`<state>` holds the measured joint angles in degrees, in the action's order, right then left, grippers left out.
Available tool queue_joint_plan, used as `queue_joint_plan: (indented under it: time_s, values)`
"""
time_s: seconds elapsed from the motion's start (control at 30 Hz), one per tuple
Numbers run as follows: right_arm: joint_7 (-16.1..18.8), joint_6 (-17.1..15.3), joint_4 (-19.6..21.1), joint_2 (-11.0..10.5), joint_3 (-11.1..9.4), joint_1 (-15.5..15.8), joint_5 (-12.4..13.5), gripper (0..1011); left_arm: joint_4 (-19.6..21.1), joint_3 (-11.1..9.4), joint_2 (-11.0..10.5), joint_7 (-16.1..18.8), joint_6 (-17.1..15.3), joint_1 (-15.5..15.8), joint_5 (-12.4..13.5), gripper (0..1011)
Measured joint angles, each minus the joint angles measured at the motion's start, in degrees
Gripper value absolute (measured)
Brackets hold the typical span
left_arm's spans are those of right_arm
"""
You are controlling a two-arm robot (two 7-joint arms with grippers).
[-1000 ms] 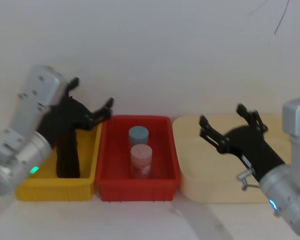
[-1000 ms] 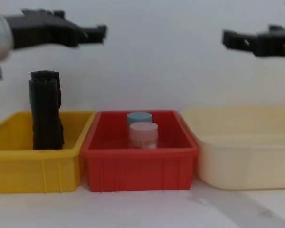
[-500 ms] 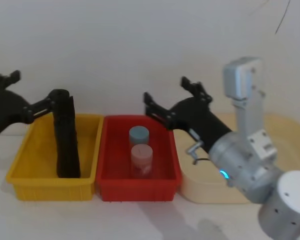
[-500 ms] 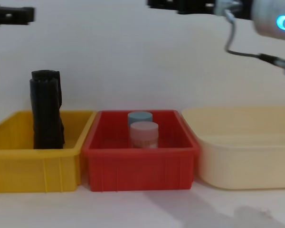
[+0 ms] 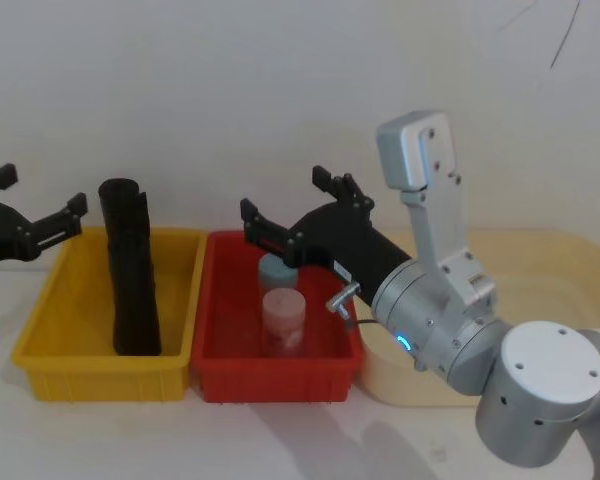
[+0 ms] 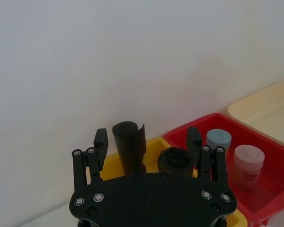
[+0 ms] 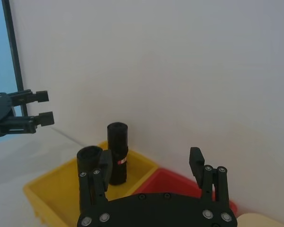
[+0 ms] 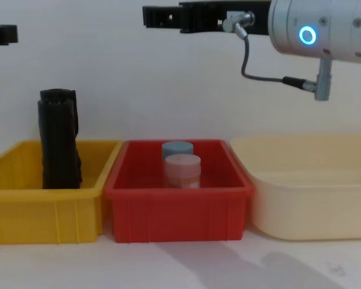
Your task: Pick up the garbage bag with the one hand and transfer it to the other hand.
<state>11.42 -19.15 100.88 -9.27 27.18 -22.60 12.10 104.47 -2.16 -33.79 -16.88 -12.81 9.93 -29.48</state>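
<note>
White wall at the back, pale tabletop [image 8: 180,265] underneath. Right gripper [image 5: 283,193] has its fingers spread wide with nothing between them, hanging up over the red bin [image 5: 270,383]. Its wrist shows a blue ring light [image 8: 307,35] and a thin cable [image 8: 259,75] looping off.

Left gripper [image 5: 40,188] is spread and empty too, high up, just left of the yellow bin [image 5: 110,380], arm cut off at the edge.

Garbage bag [image 5: 130,270] stands upright in the yellow bin. The right wrist view catches a small red mark on its side, too tiny to read.

Red bin holds a blue-lidded jar [image 5: 277,266] behind a pink jar [image 5: 283,318], print too blurry to read. Cream tray [image 5: 550,260] on the right is partly hidden by the right arm.
</note>
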Motion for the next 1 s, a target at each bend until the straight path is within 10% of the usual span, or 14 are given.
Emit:
queue_joint_plan:
  time_s: [1.0]
  values:
    - [2.21, -2.09, -5.85, 1.71, -0.71, -0.70, 0.43, 1001, -10.43, -7.79, 2.46, -3.24, -0.35, 6.03, -1.51, 1001]
